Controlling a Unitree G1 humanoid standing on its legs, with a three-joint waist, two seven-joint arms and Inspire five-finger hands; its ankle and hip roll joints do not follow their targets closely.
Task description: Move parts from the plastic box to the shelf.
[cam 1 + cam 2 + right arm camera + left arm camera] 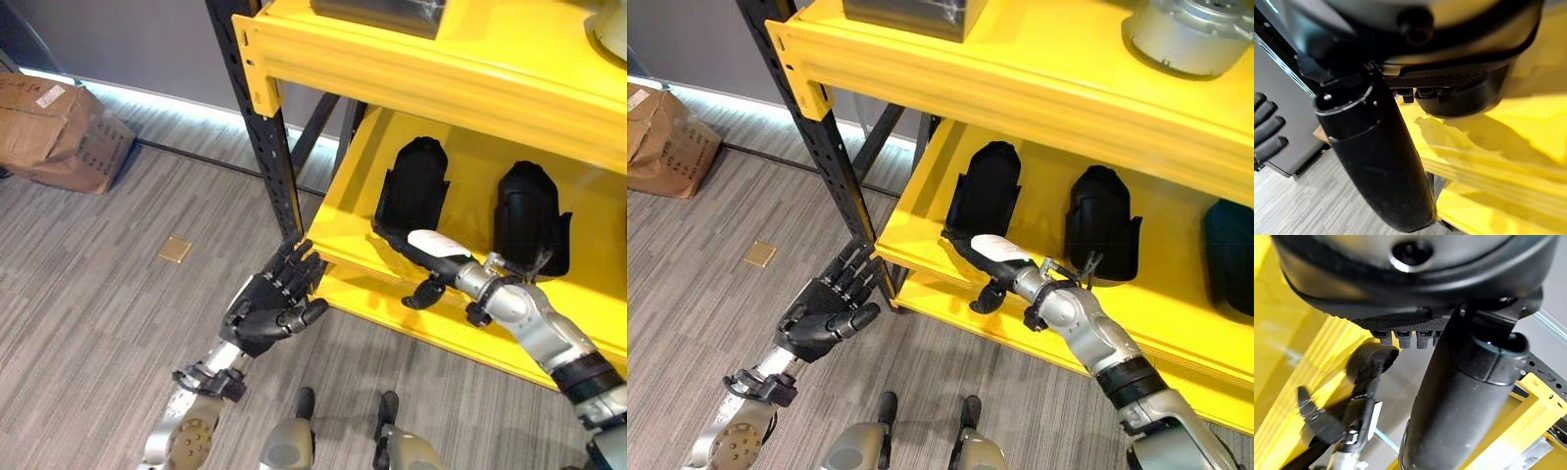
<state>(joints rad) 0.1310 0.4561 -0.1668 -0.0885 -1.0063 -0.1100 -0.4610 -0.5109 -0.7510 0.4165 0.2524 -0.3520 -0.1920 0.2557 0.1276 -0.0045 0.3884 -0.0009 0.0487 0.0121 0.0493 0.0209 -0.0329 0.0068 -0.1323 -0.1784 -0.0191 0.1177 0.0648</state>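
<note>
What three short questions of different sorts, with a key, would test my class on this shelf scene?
1. True or false: the left hand holds a black part.
2. How many black parts stand on the lower shelf in the left eye view?
3. Which hand reaches onto the shelf by the left black part: A left, B right?

Key: 1 false, it is open and holds nothing, beside the shelf's edge. 2 two, counting the right black part. 3 B.

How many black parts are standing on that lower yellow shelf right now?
2 for certain: one black part toward the shelf's left end, just behind the right robot hand, another to its right. A darker shape at the view's right edge may be a third.
</note>
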